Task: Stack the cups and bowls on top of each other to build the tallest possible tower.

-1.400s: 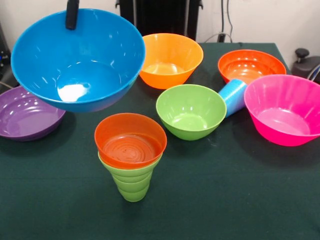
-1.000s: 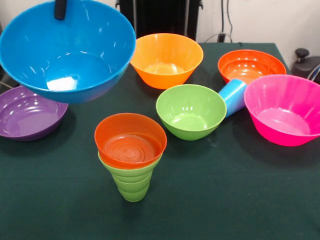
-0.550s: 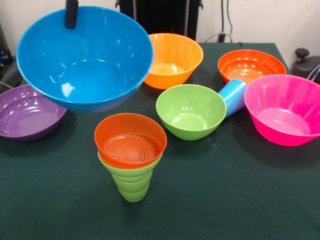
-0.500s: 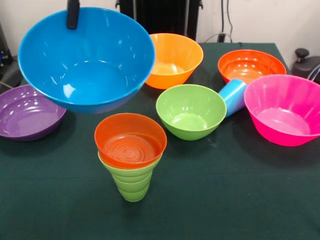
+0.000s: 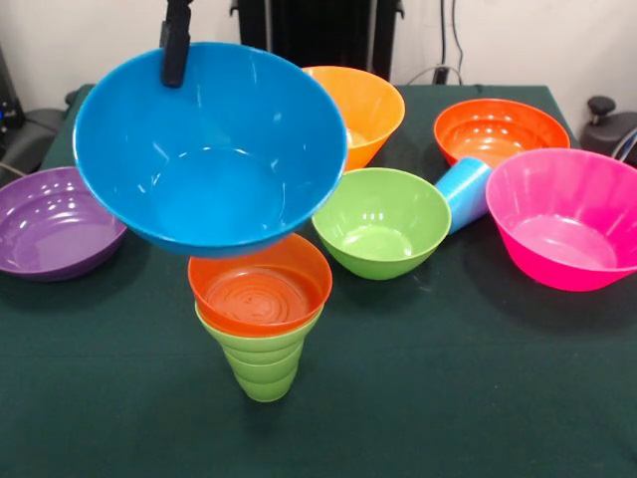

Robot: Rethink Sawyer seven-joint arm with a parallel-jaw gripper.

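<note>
- While clamped on its far rim, the gripper holds one blue bowl aloft.
- Seven bowls and two cups are visible on or above the desk.
- Since earlier, the blue bowl moved right, above the small orange bowl stacked on the green cup.

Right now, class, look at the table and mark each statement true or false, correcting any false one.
1. The gripper holds the big blue bowl by its rim, off the table. True.
2. A small orange bowl sits in the lime green cup. True.
3. The light blue cup stands upright. False: it is tipped, leaning beside the pink bowl.
4. The purple bowl is stacked on the green bowl. False: each sits alone on the table.
</note>
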